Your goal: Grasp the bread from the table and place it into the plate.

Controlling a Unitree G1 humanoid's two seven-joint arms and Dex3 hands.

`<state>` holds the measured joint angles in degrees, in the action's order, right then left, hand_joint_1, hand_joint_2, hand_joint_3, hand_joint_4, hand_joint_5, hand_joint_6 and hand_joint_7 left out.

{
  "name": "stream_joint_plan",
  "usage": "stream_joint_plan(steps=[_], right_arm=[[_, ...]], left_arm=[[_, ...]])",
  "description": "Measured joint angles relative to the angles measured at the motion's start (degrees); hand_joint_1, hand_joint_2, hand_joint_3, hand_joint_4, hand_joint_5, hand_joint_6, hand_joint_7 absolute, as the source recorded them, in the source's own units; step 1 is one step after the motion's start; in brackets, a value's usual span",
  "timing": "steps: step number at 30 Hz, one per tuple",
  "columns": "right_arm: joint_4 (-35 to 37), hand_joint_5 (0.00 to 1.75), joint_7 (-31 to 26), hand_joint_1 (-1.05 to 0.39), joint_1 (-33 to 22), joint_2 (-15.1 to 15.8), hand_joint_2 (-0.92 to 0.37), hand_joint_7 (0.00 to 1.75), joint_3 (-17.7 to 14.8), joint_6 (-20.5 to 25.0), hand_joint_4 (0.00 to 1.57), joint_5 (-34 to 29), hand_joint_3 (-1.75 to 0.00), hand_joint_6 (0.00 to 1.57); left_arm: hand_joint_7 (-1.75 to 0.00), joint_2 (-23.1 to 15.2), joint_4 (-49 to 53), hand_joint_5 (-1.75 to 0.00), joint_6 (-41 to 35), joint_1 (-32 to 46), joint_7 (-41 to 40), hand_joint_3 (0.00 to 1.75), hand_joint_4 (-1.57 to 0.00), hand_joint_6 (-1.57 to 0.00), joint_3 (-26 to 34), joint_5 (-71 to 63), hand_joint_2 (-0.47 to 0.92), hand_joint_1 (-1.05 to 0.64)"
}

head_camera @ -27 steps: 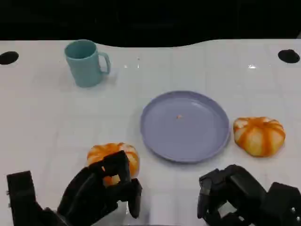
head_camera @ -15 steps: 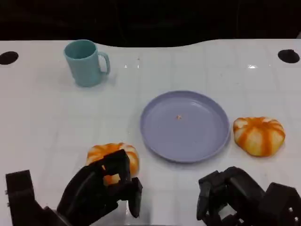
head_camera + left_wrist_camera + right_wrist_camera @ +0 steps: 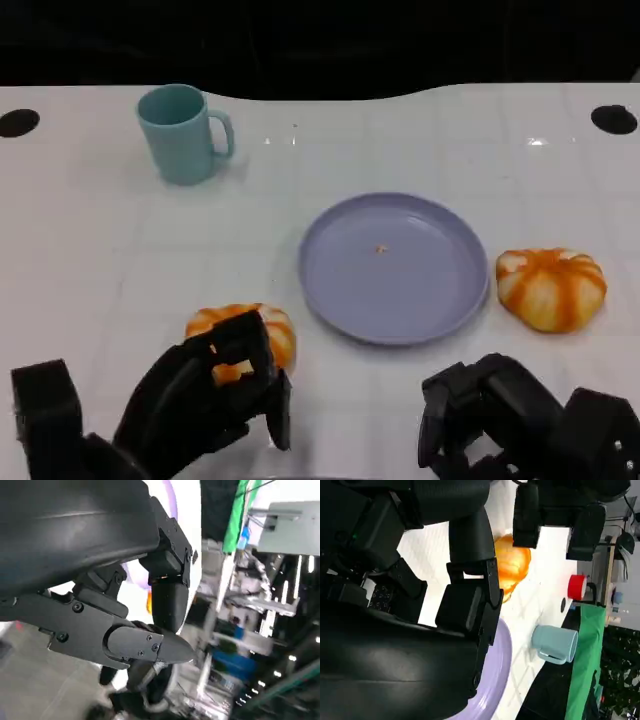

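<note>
1. Left hand (image 3: pixel 205 395) is low at the desk's near edge, left of centre, fingers curled forward and a little apart, nothing between them.
2. Its fingertips (image 3: pixel 245 340) sit over the near side of a bread roll (image 3: pixel 243 332); from the head view I cannot tell whether they touch it.
3. That bread roll, orange with pale stripes, lies on the white desk (image 3: pixel 90 260) just off the plate's near-left rim, not on it.
4. The plate (image 3: pixel 393 266), lilac and round, sits around the middle of the desk with one tiny crumb on it and no bread.
5. A second bread roll (image 3: pixel 551 287) rests on the desk just beside the plate's right rim, nearer the right edge.
6. Right hand (image 3: pixel 500 415) is down at the near edge, right of centre, fingers curled in, gripping nothing, well apart from that roll.
7. In the right wrist view the left-side roll shows past the fingers (image 3: pixel 470 580), with the plate rim beside it.
8. A teal mug (image 3: pixel 183 133) stands upright toward the far-left corner, handle turned toward the right edge.
</note>
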<state>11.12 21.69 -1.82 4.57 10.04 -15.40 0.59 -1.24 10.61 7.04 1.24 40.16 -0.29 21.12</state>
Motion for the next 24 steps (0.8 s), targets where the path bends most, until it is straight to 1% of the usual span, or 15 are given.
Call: stream_joint_plan(steps=[1, 3, 4, 5, 6, 7, 9, 10, 12, 13, 15, 18, 19, 22, 24], right_arm=[[0.0, 1.31, 0.0, -1.05, 0.0, 0.0, -0.11, 1.08, 0.0, 0.0, 1.55, 0.0, -1.37, 1.57], [0.0, 1.31, 0.0, -1.05, 0.0, 0.0, -0.11, 1.08, 0.1, 0.0, 1.55, 0.0, -1.37, 1.57], [-0.1, 1.31, 0.0, -1.05, 0.0, 0.0, -0.11, 1.08, 0.1, 0.0, 1.55, 0.0, -1.37, 1.57], [-0.2, 1.31, 0.0, -1.05, -0.1, 0.0, -0.11, 1.08, 0.2, 0.0, 1.55, 0.0, -1.37, 1.57], [-0.2, 1.31, 0.0, -1.05, -0.1, 0.0, -0.11, 1.08, 0.2, 0.0, 1.55, 0.0, -1.36, 1.57], [-0.2, 1.31, 0.0, -1.05, -0.1, -0.1, -0.12, 1.07, 0.2, 0.0, 1.55, 0.0, -1.36, 1.57], [-0.2, 1.31, 0.0, -1.05, -0.1, -0.1, -0.14, 1.06, 0.2, 0.0, 1.54, 0.1, -1.34, 1.57], [-0.2, 1.31, 0.0, -1.05, -0.2, -0.1, -0.15, 1.06, 0.2, -0.1, 1.54, 0.2, -1.32, 1.57], [-0.2, 1.31, 0.1, -1.05, -0.4, -0.1, -0.15, 1.06, 0.3, -0.2, 1.54, 0.2, -1.32, 1.57], [-0.1, 1.30, 0.1, -1.05, -0.4, -0.1, -0.14, 1.07, 0.4, -0.3, 1.55, 0.2, -1.32, 1.57], [0.0, 1.30, 0.1, -1.05, -0.4, -0.1, -0.12, 1.07, 0.5, -0.4, 1.55, 0.1, -1.34, 1.57], [0.0, 1.31, 0.0, -1.05, -0.7, -0.1, -0.09, 1.06, 0.7, -0.5, 1.54, 0.1, -1.37, 1.57], [0.0, 1.31, 0.0, -1.05, -0.8, -0.2, -0.10, 1.06, 0.8, -0.5, 1.53, 0.1, -1.37, 1.57], [0.0, 1.31, 0.0, -1.05, -1.1, -0.1, -0.10, 1.05, 0.9, -0.5, 1.53, 0.0, -1.37, 1.57], [0.0, 1.31, -0.1, -1.05, -1.1, -0.1, -0.11, 1.06, 0.9, -0.8, 1.53, 0.0, -1.37, 1.57]], left_arm=[[-1.33, -0.4, -0.9, -1.73, 0.6, 0.0, -0.5, 0.33, -0.55, -0.52, 0.0, -0.8, 0.92, -0.71], [-1.22, -1.3, -3.4, -1.69, 0.9, 0.0, -1.3, 0.35, -0.50, -0.48, -0.1, -2.2, 0.92, -0.72], [-1.15, -2.1, -4.6, -1.64, 0.9, -0.1, -1.6, 0.35, -0.48, -0.45, -0.3, -3.1, 0.92, -0.72], [-0.99, -2.9, -5.6, -1.52, 0.9, -0.1, -1.8, 0.35, -0.47, -0.42, -0.4, -3.7, 0.92, -0.72], [-0.88, -3.6, -6.6, -1.44, 0.9, -0.2, -2.2, 0.35, -0.47, -0.42, -0.5, -4.9, 0.92, -0.72], [-0.71, -4.7, -7.8, -1.32, 0.9, -0.2, -2.8, 0.33, -0.49, -0.43, -0.7, -6.6, 0.92, -0.72], [-0.58, -7.0, -10.7, -1.22, 0.8, -0.2, -4.1, 0.31, -0.51, -0.44, -0.9, -9.8, 0.92, -0.72], [-0.46, -8.1, -12.3, -1.15, 0.7, -0.2, -4.9, 0.27, -0.49, -0.45, -0.9, -10.9, 0.92, -0.69], [-0.34, -9.8, -15.2, -1.06, 0.4, -0.2, -6.4, 0.23, -0.48, -0.46, -0.7, -12.9, 0.92, -0.67], [-0.23, -10.6, -16.6, -0.97, 0.1, -0.2, -7.1, 0.18, -0.47, -0.47, -0.7, -13.9, 0.92, -0.67], [-0.14, -12.2, -19.2, -0.88, -0.5, 0.0, -8.7, 0.13, -0.44, -0.48, -0.7, -17.1, 0.92, -0.67], [-0.07, -15.2, -22.9, -0.78, -0.9, 0.4, -11.6, 0.12, -0.35, -0.43, -0.8, -24.3, 0.92, -0.68], [-0.04, -16.4, -24.2, -0.70, -0.9, 0.7, -12.6, 0.12, -0.33, -0.42, -1.0, -27.3, 0.92, -0.69], [-0.01, -19.5, -27.3, -0.48, -1.1, 0.9, -15.0, 0.12, -0.32, -0.36, -2.1, -36.7, 0.92, -0.70], [0.00, -21.4, -30.1, -0.43, -2.1, 0.9, -15.7, 0.12, -0.33, -0.35, -3.0, -43.0, 0.92, -0.71]])
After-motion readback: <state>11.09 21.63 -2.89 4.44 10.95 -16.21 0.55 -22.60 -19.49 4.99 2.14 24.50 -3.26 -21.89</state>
